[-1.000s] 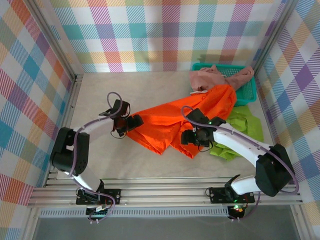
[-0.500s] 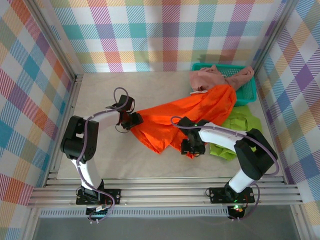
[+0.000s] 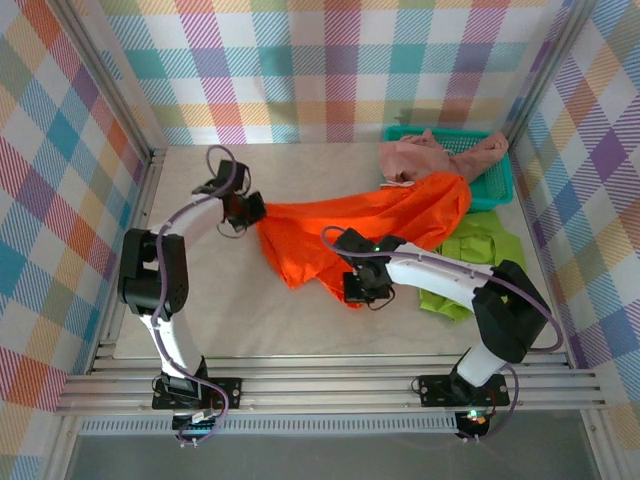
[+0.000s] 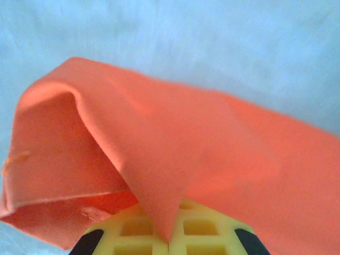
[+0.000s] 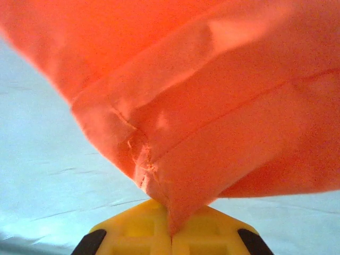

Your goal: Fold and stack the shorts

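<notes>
Judging by how it sags and creases between the two grips, the orange pair of shorts (image 3: 340, 225) is light, limp and slack, with nothing stiff in it except the stitched hems and the waistband, and those are the places I would hold it: a seam gives the fingers more to bite on than a single thin layer, which could slide out. It lies across the middle of the top view, running from left of centre to the upper right, where its far end lies against the teal basket (image 3: 503, 185) and touches the pink pair (image 3: 430, 152) heaped there. The green pair (image 3: 485, 250) lies crumpled on the table (image 3: 200, 300) at the right, just below the orange cloth. The left fingers (image 3: 252, 209) are clenched on the cloth's left tip, and the left wrist view shows a fold drawn down between them. The right fingers (image 3: 358, 289) are clenched on a stitched corner at the lower centre, with the seam running into the pinch in the right wrist view. Compared with a second ago, the left fingers have moved toward the upper left, the right fingers have slid leftward, and the orange cloth is still slack between them.
</notes>
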